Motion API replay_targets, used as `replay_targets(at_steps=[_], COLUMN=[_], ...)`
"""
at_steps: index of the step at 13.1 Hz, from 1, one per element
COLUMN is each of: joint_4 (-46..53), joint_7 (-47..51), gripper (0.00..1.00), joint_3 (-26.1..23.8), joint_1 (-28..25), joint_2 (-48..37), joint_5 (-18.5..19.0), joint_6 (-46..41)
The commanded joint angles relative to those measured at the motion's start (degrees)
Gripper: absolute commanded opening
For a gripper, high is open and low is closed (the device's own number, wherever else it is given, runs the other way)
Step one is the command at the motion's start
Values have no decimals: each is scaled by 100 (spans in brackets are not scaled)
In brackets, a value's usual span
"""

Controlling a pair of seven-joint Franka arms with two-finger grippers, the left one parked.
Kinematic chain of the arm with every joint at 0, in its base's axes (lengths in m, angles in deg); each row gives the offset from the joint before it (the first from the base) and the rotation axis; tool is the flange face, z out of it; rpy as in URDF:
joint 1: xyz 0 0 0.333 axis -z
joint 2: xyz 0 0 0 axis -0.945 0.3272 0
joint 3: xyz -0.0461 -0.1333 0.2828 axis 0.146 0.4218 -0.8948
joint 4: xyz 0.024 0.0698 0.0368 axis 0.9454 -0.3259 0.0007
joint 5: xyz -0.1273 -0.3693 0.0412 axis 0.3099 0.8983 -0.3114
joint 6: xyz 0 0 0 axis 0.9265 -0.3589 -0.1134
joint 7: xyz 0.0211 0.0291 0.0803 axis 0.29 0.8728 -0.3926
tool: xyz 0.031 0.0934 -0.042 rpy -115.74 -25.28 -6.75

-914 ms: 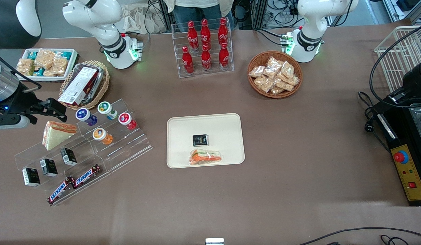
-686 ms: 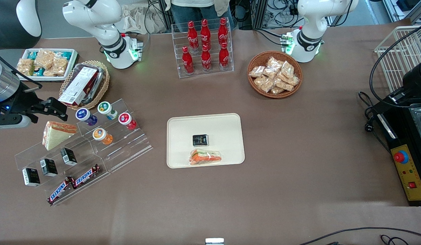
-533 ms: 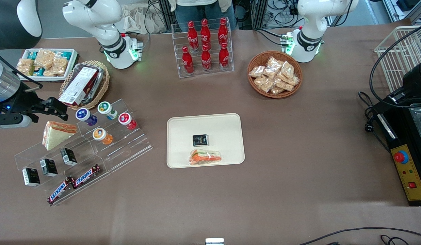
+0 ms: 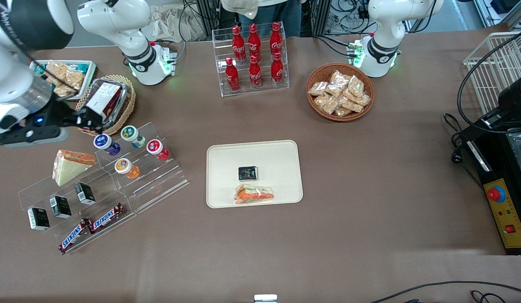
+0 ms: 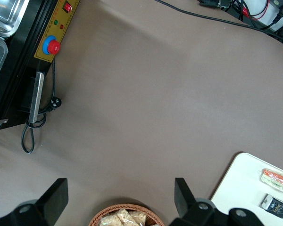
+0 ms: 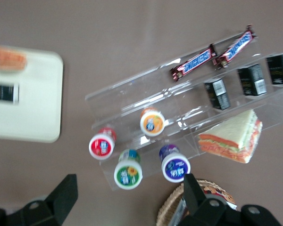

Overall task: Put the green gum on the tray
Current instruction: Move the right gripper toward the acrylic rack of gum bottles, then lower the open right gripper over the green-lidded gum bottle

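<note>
The green gum [image 4: 131,134] has a green-rimmed white lid and stands on the top step of a clear acrylic stand [image 4: 150,185], beside the blue-lidded and red-lidded containers. It also shows in the right wrist view [image 6: 128,173]. My right gripper [image 4: 92,121] is open and empty. It hovers above the stand's top edge next to the blue-lidded container, a short way from the green gum, which lies between its spread fingers in the wrist view [image 6: 129,184]. The cream tray [image 4: 281,160] lies at the table's middle, also seen from the wrist [image 6: 33,108].
The tray holds a black packet [image 4: 247,172] and a wrapped sandwich [image 4: 254,194]. Blue [image 4: 103,142], red [image 4: 156,147] and orange [image 4: 124,165] gums share the stand with a sandwich [image 4: 70,165]. A wicker basket with a box [image 4: 104,103] sits under the gripper.
My right gripper has moved from above the stand's sandwich toward the gum containers and farther from the front camera, now over the basket's near edge. The objects have not moved.
</note>
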Motion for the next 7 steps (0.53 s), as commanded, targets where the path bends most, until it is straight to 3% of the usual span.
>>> replay_targets(at_steps=[1, 7], joint_4=[-610, -2005], joint_7=[-895, -853], gripper=[99, 99], joint_3=[29, 29], joint_1=[-73, -249], joint_2=[-343, -957], joint_5=[-51, -218], joint_6=[-169, 531])
